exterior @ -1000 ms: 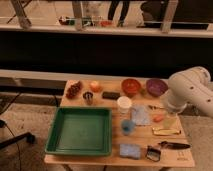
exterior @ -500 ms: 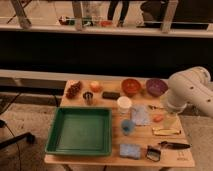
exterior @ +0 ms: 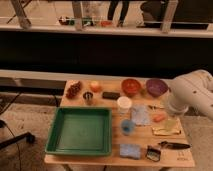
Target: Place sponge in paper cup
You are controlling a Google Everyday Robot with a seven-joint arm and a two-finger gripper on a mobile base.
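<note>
Camera view — end effector near bowl

Sponge: pale blue, rectangular; we see it lying flat near the front edge of the table. Paper cup: white, upright, mouth up, mid-table, behind the sponge and apart from it. We place the end effector over the table's right side, away from both.

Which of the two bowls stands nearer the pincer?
The purple bowl, rightmost in the back row; the orange bowl sits to its left, farther from the pincer, which hangs over the table's right side.
</note>
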